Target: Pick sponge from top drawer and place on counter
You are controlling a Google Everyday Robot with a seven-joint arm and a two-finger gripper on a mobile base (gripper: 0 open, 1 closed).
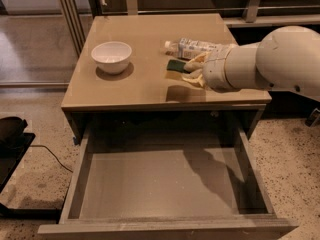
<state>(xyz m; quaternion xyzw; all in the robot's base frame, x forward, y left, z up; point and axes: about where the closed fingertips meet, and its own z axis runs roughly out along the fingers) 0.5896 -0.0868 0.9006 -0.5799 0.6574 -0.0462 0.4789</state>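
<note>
The sponge (177,65), dark green on top, is held between the yellowish padded fingers (196,60) of my gripper (190,69), just above the right part of the glossy tan counter (145,81). The gripper is shut on the sponge; whether the sponge touches the counter I cannot tell. My white arm reaches in from the right. The top drawer (160,184) stands pulled open below the counter, its grey floor bare with the arm's shadow on it.
A white bowl (111,56) stands on the counter's left part. A plastic bottle (192,47) lies on its side just behind the gripper. A black object and a cable lie on the speckled floor at the left.
</note>
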